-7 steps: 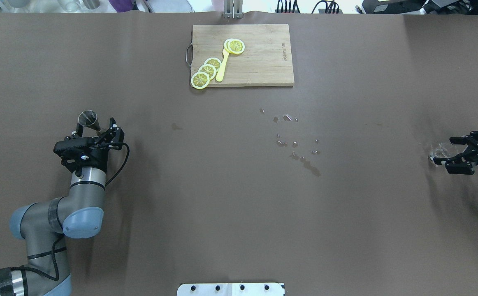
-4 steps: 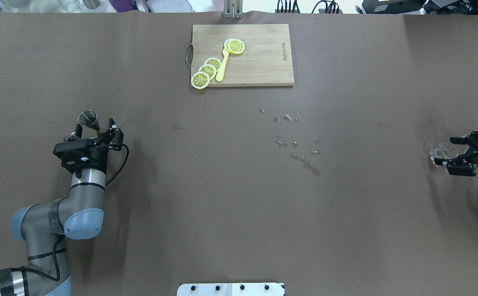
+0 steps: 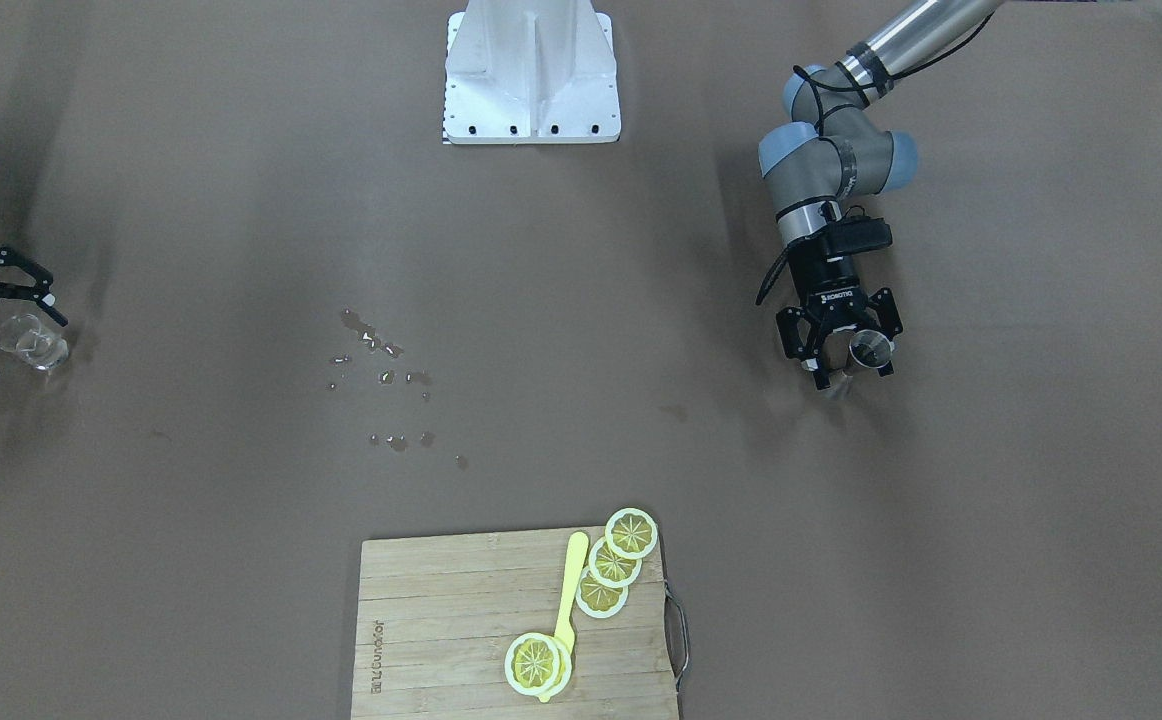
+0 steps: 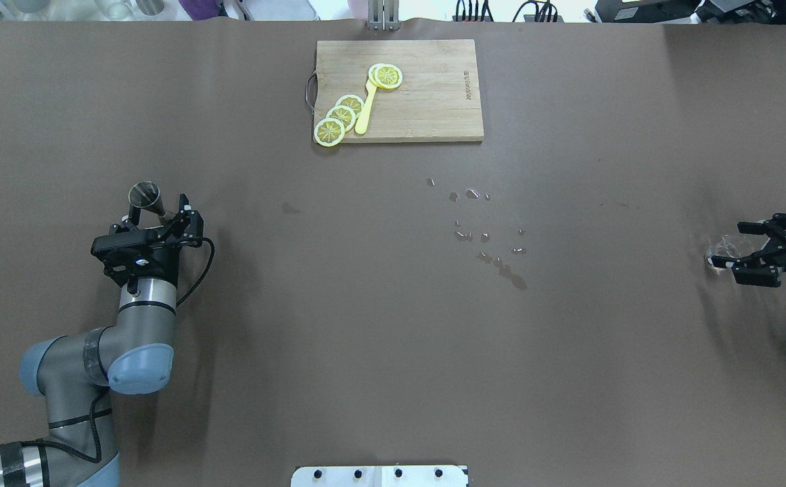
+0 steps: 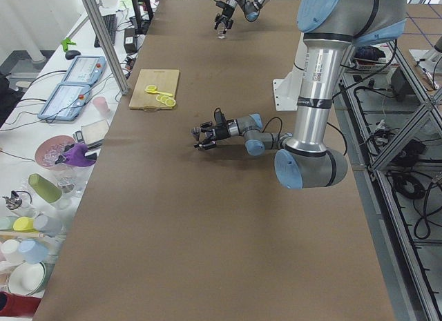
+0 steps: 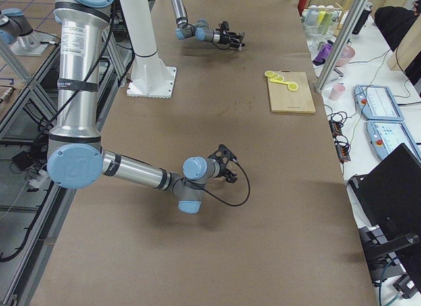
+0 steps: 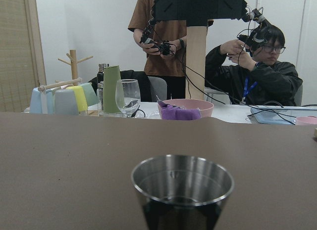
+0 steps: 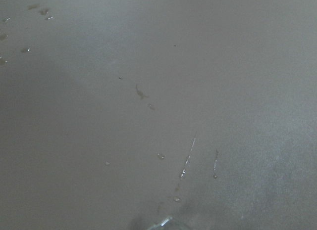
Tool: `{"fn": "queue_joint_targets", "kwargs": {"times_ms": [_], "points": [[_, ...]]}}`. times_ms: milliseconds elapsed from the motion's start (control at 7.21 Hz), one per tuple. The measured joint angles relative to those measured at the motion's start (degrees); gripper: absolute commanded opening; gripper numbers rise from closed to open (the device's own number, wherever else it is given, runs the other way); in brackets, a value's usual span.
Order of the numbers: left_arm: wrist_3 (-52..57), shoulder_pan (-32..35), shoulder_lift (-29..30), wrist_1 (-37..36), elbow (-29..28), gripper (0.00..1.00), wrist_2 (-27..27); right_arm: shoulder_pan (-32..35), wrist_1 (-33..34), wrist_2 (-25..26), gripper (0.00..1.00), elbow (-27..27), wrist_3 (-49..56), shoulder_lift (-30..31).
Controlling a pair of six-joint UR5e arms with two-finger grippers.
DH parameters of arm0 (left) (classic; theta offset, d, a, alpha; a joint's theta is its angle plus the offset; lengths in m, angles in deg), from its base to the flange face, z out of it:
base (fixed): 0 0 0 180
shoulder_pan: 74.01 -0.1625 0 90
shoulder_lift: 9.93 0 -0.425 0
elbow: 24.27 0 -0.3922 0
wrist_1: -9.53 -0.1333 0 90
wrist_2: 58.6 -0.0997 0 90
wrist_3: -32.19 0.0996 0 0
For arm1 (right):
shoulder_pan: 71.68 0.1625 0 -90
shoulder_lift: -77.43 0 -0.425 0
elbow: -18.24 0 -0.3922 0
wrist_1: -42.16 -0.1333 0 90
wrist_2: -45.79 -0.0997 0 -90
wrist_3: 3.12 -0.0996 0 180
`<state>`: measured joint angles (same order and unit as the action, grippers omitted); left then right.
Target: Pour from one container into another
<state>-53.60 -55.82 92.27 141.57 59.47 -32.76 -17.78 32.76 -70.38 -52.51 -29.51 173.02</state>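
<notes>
A small steel cup stands at the table's left side, and its rim fills the bottom of the left wrist view. My left gripper is open, with its fingers on either side of the cup. At the far right a clear glass rests on the table between the spread fingers of my open right gripper. The front-facing view shows this glass between that gripper's fingers. Only a sliver of the glass rim shows in the right wrist view.
A wooden cutting board with lemon slices and a yellow spoon lies at the far middle. Spilled droplets dot the brown table between the arms. Cups, glasses and operators are beyond the far edge.
The right wrist has barely moved, its fingers still spread around the glass. The left arm has barely shifted, and both containers stay put.
</notes>
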Motion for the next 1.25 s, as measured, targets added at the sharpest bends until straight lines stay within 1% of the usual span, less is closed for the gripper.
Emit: {"fn": "queue_joint_targets", "kwargs": {"times_ms": [139,416,693,832,971,1109,1248], "points": [[0.1,0.0,0.0,0.0,0.1,0.36,0.0,0.0,-0.2,0.3,1.0,0.3,-0.1,-0.3],[0.1,0.0,0.0,0.1,0.1,0.34,0.0,-1.0,-3.7,3.4,1.0,3.1,-0.2,-0.8],[0.1,0.0,0.0,0.1,0.0,0.34,0.0,-2.3,-6.2,4.9,1.0,5.2,-0.5,-1.6],[0.1,0.0,0.0,0.1,0.0,0.29,0.0,-2.7,-6.5,5.0,1.0,5.5,-0.7,-1.8],[0.1,0.0,0.0,0.1,0.1,0.22,0.0,-3.0,-6.6,5.1,1.0,5.9,-0.9,-2.2],[0.1,0.0,0.0,0.1,0.3,0.07,0.0,-3.1,-6.7,5.1,1.0,6.4,-0.9,-2.6],[0.2,0.0,0.0,0.1,0.5,0.0,0.1,-3.2,-6.8,5.1,0.98,6.8,-0.9,-2.7]]}}
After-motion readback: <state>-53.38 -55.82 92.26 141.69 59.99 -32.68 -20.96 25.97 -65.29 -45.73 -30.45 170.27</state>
